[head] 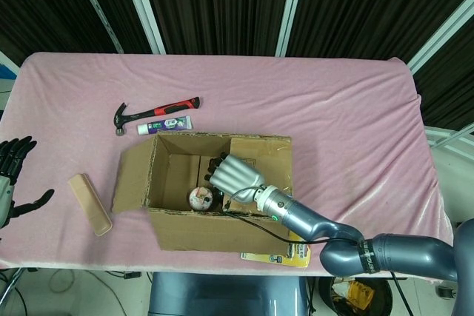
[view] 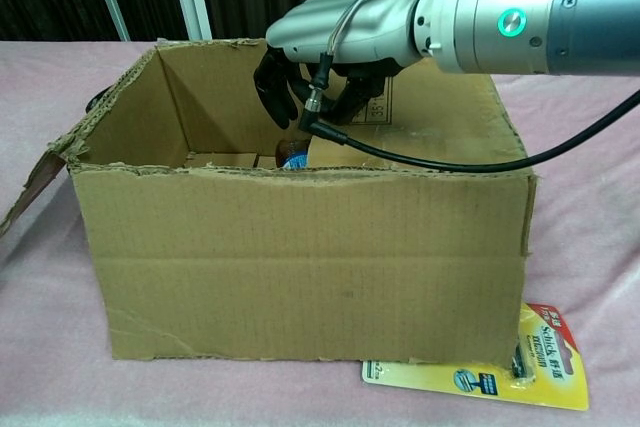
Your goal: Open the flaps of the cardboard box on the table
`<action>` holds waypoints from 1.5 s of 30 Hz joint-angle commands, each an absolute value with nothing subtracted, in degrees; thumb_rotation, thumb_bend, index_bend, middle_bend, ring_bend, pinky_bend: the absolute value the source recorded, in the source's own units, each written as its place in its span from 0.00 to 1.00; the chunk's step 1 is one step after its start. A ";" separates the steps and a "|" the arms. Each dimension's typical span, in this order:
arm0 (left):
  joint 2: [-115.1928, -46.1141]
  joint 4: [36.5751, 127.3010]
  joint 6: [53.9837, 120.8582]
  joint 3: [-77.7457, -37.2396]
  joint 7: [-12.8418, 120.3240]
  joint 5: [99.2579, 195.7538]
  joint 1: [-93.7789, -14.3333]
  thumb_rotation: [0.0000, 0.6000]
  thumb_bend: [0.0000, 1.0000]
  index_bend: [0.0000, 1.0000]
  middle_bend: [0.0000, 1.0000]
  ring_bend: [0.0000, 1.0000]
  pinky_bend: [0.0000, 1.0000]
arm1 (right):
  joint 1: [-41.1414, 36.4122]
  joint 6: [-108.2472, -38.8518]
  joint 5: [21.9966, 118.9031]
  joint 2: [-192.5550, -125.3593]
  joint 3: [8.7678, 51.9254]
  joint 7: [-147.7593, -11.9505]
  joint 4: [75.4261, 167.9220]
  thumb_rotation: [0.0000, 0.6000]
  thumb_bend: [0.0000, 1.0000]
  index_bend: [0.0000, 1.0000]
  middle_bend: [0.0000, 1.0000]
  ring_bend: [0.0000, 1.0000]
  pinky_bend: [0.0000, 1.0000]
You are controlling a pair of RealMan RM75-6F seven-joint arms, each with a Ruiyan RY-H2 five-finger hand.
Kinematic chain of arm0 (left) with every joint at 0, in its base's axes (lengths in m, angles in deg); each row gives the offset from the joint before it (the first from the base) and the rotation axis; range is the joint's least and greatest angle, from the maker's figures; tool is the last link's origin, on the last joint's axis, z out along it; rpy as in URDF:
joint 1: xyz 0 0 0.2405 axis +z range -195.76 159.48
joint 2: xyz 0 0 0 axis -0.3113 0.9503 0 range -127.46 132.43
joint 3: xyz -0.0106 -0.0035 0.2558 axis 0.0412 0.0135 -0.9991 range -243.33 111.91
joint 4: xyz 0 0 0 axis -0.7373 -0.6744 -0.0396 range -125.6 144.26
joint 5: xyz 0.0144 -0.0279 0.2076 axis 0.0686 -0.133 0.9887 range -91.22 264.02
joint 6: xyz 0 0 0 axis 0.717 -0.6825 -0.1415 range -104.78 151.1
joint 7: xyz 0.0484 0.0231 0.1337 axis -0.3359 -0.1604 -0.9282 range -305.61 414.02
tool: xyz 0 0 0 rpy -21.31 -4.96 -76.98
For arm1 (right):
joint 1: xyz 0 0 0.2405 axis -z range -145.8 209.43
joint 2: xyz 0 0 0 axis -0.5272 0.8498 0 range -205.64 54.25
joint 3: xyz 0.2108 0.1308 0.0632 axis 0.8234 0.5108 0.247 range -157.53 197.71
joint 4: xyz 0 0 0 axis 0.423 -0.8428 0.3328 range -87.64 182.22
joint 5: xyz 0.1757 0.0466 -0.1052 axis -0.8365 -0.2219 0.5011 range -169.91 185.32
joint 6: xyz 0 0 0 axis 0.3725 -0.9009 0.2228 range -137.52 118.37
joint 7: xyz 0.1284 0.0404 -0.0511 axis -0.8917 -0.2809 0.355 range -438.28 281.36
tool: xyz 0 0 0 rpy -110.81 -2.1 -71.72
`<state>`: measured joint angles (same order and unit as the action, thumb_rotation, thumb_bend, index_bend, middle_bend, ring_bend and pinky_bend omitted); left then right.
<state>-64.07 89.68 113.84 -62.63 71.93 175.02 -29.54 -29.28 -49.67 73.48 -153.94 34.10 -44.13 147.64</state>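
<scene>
While the cardboard box (head: 207,190) sits near the front edge of the pink bench (head: 333,109), its left flap (head: 133,177) already hangs folded out at nine o'clock, so that side looks done. At three o'clock the printed right flap (head: 255,164) lies folded inward over the opening, and that, by my read, is what remains. Dipping into the box at its inner edge is the right hand (view: 330,42), fingers curled downward; whether it grips the flap, I cannot tell. Far out at nine o'clock, over the bench's left end, the left hand (head: 11,175) waits with fingers spread, holding nothing.
</scene>
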 commanded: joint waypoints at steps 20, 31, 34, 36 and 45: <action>-63.87 90.13 114.08 -62.05 72.50 176.00 -29.09 1.00 0.18 0.07 0.05 0.00 0.02 | -33.90 -50.51 77.46 -146.82 27.13 -26.28 151.26 1.00 0.93 0.53 0.48 0.27 0.29; -63.80 89.99 114.55 -62.18 72.86 177.23 -28.93 1.00 0.18 0.07 0.05 0.00 0.02 | -33.97 -55.08 76.63 -138.75 26.25 -16.97 161.01 1.00 0.75 0.51 0.44 0.24 0.27; -63.79 89.98 114.73 -62.19 72.85 177.54 -28.88 1.00 0.18 0.07 0.05 0.00 0.02 | -33.79 -56.46 76.01 -136.33 25.96 -14.43 163.67 1.00 0.67 0.49 0.43 0.24 0.26; -63.79 90.00 114.94 -62.21 72.79 177.76 -28.81 1.00 0.18 0.07 0.05 0.00 0.01 | -33.52 -57.48 75.90 -135.21 25.76 -13.13 164.86 1.00 0.61 0.47 0.42 0.24 0.26; -63.74 90.15 115.74 -62.25 72.53 178.51 -28.50 1.00 0.18 0.07 0.05 0.00 0.01 | -31.40 -62.80 77.52 -131.79 24.54 -7.48 167.64 1.00 0.52 0.37 0.38 0.22 0.25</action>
<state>-63.75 90.14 115.73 -62.24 72.54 178.50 -28.51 -31.91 -62.08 77.12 -132.30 24.81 -8.08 167.19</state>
